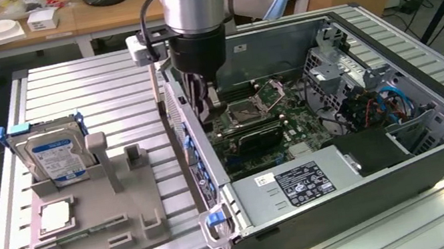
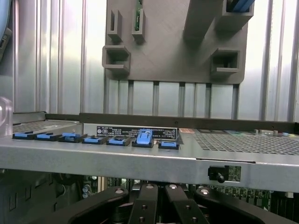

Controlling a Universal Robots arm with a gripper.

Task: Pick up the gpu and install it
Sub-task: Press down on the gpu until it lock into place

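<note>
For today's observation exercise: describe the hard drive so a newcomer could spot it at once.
Start at the open computer case, then look toward the exterior view's left to the grey holder tray. The hard drive stands upright at its far end, silver with a blue-and-white label, the tallest item there.

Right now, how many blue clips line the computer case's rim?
7 blue clips, in one row along the case rim; one stands raised. More may be hidden.

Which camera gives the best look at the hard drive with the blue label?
The exterior view: the hard drive stands upright in the grey holder tray on the exterior view's left, its blue and white label facing the camera. The wrist view catches at most a blue edge at that tray's corner, which cannot be told as the drive.
</note>
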